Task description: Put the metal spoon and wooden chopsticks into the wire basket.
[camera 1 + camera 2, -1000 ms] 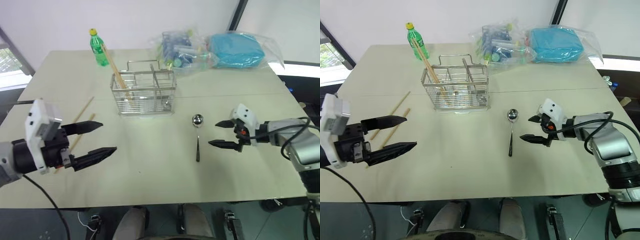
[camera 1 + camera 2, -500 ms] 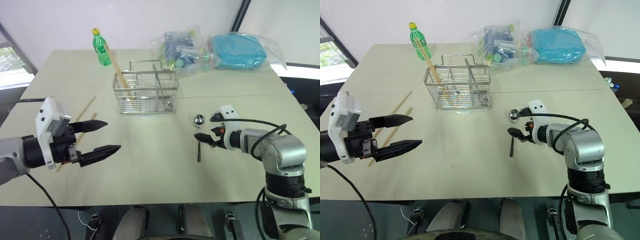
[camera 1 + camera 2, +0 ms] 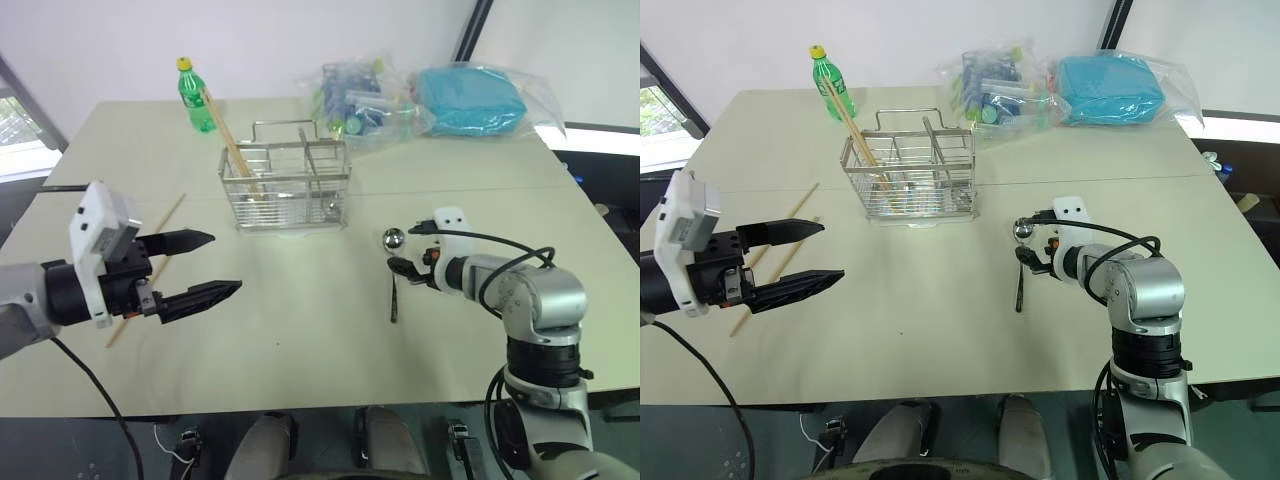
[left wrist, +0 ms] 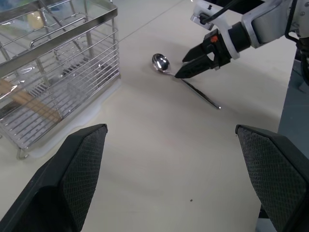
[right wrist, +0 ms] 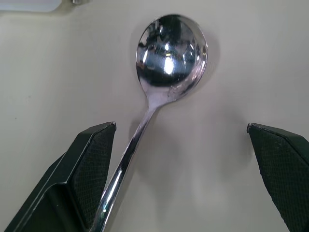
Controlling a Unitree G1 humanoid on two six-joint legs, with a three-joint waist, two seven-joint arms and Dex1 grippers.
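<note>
Spoon (image 5: 170, 53) handle by one finger of open R gripper (image 5: 181, 145).

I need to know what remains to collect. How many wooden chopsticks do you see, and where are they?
4. Two chopsticks stand leaning in the wire basket, left compartment. Two more lie on the table, left of the basket, partly behind the left gripper.

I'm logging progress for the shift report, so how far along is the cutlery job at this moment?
Done: some light-brown wooden chopsticks already stand in the chrome wire basket.

In hand: the open right gripper is at the shiny metal spoon, which lies flat on the table, not gripped.

Left: the spoon, and two chopsticks lying on the table beyond the open, empty left gripper.
</note>
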